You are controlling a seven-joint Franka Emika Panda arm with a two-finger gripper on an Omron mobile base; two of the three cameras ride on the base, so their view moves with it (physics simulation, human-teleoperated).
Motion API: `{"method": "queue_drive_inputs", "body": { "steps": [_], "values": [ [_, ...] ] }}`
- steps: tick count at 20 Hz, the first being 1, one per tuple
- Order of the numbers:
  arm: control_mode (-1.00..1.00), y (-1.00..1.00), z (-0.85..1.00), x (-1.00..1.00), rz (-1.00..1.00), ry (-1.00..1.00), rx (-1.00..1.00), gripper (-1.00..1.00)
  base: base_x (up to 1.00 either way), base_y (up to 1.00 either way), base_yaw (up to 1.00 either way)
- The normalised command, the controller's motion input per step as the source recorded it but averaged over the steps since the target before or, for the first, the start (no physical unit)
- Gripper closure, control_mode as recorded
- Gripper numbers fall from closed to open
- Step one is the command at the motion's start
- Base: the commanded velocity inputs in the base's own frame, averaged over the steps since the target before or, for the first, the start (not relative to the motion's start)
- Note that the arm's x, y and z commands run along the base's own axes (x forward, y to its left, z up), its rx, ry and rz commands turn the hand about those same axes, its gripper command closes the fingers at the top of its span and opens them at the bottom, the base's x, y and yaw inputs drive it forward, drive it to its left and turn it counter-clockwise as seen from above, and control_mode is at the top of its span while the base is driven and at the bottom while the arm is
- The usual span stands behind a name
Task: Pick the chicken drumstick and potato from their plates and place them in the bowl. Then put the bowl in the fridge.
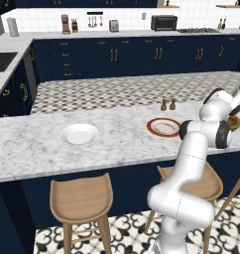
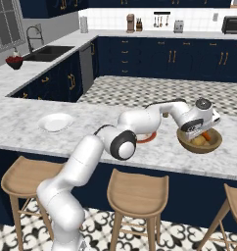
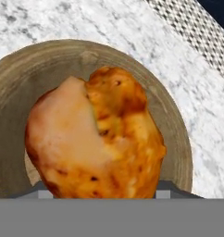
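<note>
1. Drumstick [image 3: 97, 139] sits between the fingers, thick end up toward the camera; jaws part-open around it, apparently gripping it.
2. Gripper [image 2: 201, 131] hangs directly over the bowl [image 2: 214, 143]; the drumstick is inside the rim line.
3. Potato [image 2: 198, 141] lies in the bowl, below the fingers.
4. Red-rimmed plate [image 1: 162, 127] is beside the bowl; white plate [image 1: 79, 134] is well apart on the counter [image 1: 32, 149].

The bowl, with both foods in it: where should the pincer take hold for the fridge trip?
Probably the bowl's near rim, from above, one finger inside and one outside. It is too wide to span, and the drumstick and potato fill its middle.
</note>
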Motion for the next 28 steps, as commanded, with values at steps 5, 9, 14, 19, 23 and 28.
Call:
{"method": "queue_drive_inputs", "body": {
  "steps": [5, 9, 14, 19, 23, 28],
  "values": [
    [-1.00, 0.00, 0.00, 0.02, 0.09, 0.08, -0.05, 1.00, 0.00, 0.00, 0.00],
    [-1.00, 0.00, -0.07, 0.00, 0.08, 0.04, 0.00, 1.00, 0.00, 0.00, 0.00],
    [-1.00, 0.00, -0.10, 0.01, 0.07, 0.03, 0.00, -1.00, 0.00, 0.00, 0.00],
    [-1.00, 0.01, -0.06, 0.12, 0.03, 0.06, 0.00, -1.00, 0.00, 0.00, 0.00],
    [-1.00, 0.04, -0.02, 0.21, 0.01, 0.07, 0.00, -1.00, 0.00, 0.00, 0.00],
    [-1.00, 0.00, 0.00, 0.31, 0.03, 0.08, 0.00, -1.00, 0.00, 0.00, 0.00]
  ]
}}
